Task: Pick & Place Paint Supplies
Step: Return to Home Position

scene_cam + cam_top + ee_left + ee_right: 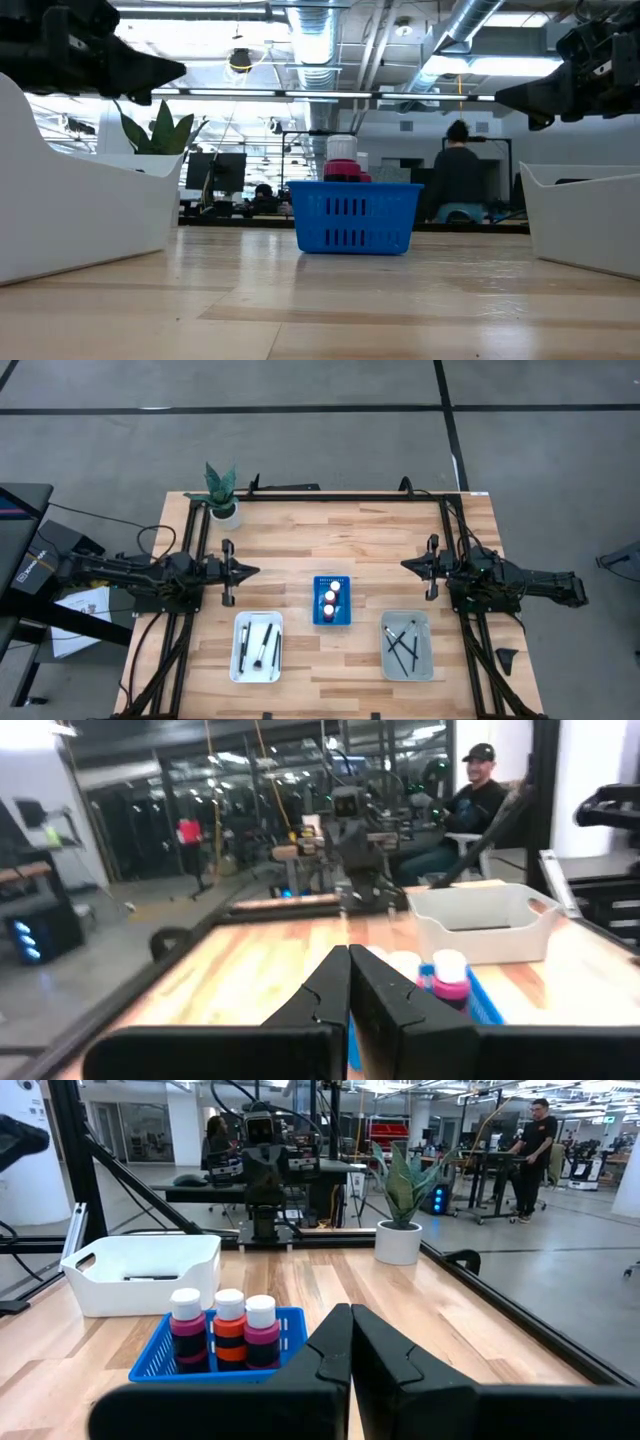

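Paint bottles (342, 168) plainly visible inside blue rack (352, 215)

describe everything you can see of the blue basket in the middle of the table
The small blue rectangular plastic basket stands upright and flat on the light wooden table. It sits between the white rectangular plastic tray and the grey rectangular plastic tray, apart from both. Its side walls have vertical slots under a solid rim. Inside, three white-capped paint bottles stand upright in a row, their caps rising above the rim. Nothing else touches it.
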`<state>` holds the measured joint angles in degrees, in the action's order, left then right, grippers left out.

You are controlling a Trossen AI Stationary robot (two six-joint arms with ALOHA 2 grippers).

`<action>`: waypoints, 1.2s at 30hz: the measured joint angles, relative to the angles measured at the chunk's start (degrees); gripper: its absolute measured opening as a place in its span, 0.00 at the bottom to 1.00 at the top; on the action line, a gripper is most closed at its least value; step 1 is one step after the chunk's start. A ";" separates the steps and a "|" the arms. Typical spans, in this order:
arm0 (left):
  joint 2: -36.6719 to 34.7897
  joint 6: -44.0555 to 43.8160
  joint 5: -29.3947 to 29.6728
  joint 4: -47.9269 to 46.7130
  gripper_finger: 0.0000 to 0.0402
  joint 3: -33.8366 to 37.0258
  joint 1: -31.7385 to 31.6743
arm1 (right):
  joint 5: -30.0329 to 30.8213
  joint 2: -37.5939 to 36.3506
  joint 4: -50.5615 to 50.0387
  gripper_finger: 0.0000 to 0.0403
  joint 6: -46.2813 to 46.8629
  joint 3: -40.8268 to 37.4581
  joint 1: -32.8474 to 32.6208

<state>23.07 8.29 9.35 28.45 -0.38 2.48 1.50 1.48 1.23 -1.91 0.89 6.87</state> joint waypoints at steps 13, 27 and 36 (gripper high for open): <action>-14.40 -4.46 -5.03 -20.75 0.00 0.00 0.02 | 0.00 0.00 0.01 0.00 0.00 0.00 0.00; -15.21 -4.53 -9.19 -26.81 0.00 0.00 0.02 | 0.00 0.02 0.02 0.00 0.00 0.00 0.00; -15.06 -4.24 -9.12 -27.15 0.00 0.00 0.02 | 0.00 0.01 0.02 0.00 0.00 0.00 0.00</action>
<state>8.01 4.05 0.23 1.30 -0.38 2.50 1.50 1.48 1.26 -1.91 0.89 6.87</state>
